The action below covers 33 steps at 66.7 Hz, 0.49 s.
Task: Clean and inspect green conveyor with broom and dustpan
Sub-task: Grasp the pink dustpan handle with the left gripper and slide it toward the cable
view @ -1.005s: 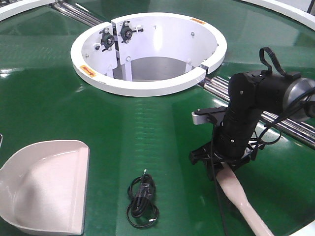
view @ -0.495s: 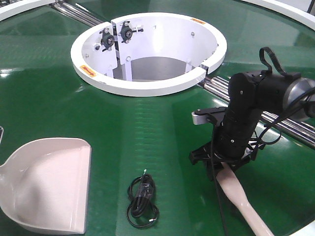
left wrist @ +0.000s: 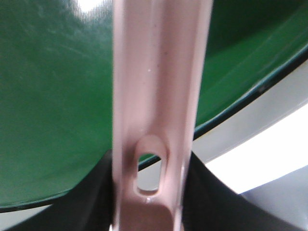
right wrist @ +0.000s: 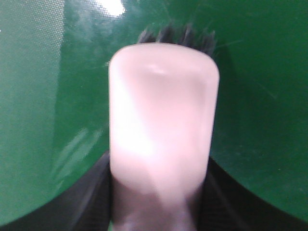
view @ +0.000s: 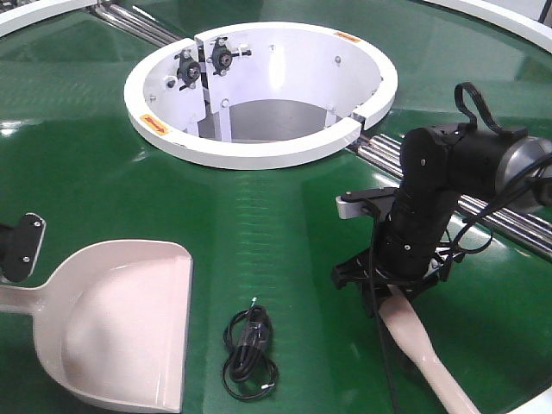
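Note:
The green conveyor [view: 259, 224] fills the front view, with its white ring hub [view: 259, 86] at the back. The beige dustpan [view: 121, 323] lies at the front left, straight edge facing right. My left gripper [view: 21, 250] shows at the left edge and is shut on the dustpan's handle [left wrist: 154, 96], near the hole [left wrist: 149, 166]. My right gripper [view: 392, 289] points down at the front right, shut on the beige broom [view: 423, 345]. In the right wrist view the broom's back [right wrist: 163, 120] fills the jaws, dark bristles [right wrist: 178, 36] showing beyond it.
A coiled black cable [view: 250, 349] lies on the belt between dustpan and broom. Shiny metal rollers [view: 492, 216] run behind the right arm and at the back left [view: 129, 21]. The belt's white outer rim [left wrist: 250, 120] shows in the left wrist view.
The dustpan has slid right, toward the black cable, and turned a little. My left gripper has come into view at the left edge. The right arm and broom have not moved.

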Motion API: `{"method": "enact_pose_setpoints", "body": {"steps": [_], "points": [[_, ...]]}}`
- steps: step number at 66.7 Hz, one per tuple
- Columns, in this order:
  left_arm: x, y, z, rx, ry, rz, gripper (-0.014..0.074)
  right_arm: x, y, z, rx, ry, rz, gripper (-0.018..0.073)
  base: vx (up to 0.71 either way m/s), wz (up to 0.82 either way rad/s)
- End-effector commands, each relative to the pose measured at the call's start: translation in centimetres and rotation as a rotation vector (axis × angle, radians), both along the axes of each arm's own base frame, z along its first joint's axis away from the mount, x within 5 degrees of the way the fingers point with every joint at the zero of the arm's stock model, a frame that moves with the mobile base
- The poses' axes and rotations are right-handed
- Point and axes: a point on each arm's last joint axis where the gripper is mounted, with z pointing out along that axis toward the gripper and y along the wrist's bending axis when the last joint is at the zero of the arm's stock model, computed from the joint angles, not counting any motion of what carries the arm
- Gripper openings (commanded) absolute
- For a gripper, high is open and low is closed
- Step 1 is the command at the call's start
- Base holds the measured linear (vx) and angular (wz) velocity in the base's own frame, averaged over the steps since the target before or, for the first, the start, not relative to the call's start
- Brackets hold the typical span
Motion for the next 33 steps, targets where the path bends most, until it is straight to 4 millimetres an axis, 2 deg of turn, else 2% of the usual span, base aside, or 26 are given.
{"method": "enact_pose_setpoints", "body": {"steps": [1, 19, 33], "points": [[-0.4, -1.1, 1.6, -0.026, -0.048, 0.013, -0.0025, -0.1, 0.0, 2.4, 0.027, -0.069, -0.001, -0.0005, 0.00, 0.00], [-0.4, -2.9, 1.5, -0.043, -0.049, -0.022, -0.0025, -0.1, 0.0, 2.4, 0.027, -0.069, -0.001, -0.0005, 0.00, 0.00], [-0.2, -4.2, 0.7, -0.067, -0.018, -0.040, -0.0025, -0.1, 0.0, 2.4, 0.027, -0.069, -0.001, -0.0005, 0.00, 0.00]]}}
